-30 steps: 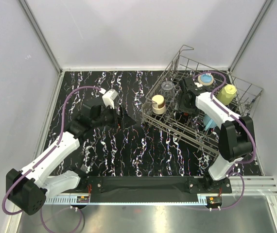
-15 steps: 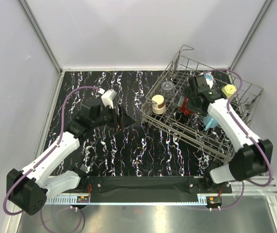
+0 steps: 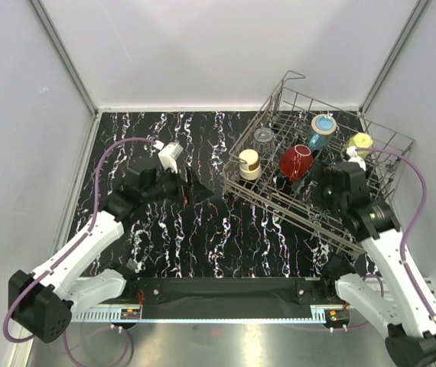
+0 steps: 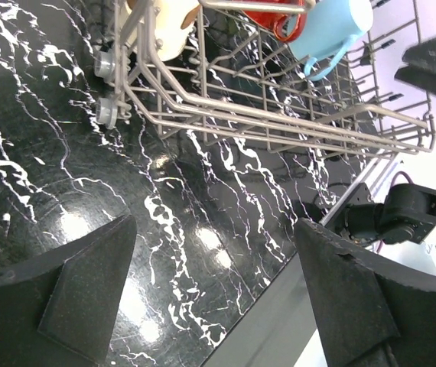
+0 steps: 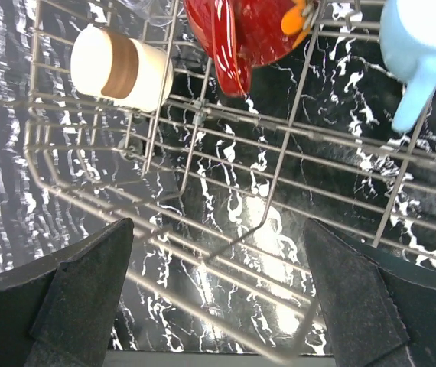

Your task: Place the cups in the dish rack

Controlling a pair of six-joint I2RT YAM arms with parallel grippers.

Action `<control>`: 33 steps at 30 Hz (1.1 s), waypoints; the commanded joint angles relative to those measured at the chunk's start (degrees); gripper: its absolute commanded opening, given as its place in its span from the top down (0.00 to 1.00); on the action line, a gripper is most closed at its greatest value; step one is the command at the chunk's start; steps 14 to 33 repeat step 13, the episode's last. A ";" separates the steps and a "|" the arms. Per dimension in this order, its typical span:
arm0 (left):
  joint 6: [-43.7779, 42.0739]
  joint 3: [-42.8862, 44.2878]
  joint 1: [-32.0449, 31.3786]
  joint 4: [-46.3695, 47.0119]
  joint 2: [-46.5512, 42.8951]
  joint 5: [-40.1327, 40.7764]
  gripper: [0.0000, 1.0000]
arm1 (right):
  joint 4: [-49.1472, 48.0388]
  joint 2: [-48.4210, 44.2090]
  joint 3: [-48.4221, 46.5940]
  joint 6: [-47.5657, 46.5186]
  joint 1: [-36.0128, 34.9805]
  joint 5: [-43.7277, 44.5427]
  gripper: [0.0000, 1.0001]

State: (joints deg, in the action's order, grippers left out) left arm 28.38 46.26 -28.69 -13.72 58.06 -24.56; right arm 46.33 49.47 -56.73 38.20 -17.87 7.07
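the cups [image 3: 248, 163] are held in the dish rack [image 3: 275, 195], at two o'clock on the surface [image 3: 226, 245]; the red mug [image 3: 296, 160] is seen tilted mid-rack. the right pincer [image 5: 218, 229] is spread wide and empty above the rack's floor, the left pincer [image 4: 216, 229] likewise spread and empty over the surface. the rack or the mug's handle could be snagged, and everything dragged, if the right arm is drawn off low.

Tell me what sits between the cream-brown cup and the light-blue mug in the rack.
The red mug sits between the cream-brown cup and the light-blue mug, clearest in the right wrist view.
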 commanded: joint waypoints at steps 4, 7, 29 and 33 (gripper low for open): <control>4.22 -4.86 -1.45 5.27 -4.71 -5.85 0.04 | -1.68 -11.23 7.49 5.56 0.20 2.68 0.00; 6.33 -7.41 -3.56 7.56 -7.61 -5.85 0.02 | -2.64 -17.03 12.32 6.28 0.20 -0.64 0.00; 8.00 -9.08 -11.11 8.44 -12.09 -2.25 0.01 | -5.53 -26.87 19.19 7.59 0.29 -10.41 0.00; 8.00 -9.08 -11.11 8.44 -12.09 -2.25 0.01 | -5.53 -26.87 19.19 7.59 0.29 -10.41 0.00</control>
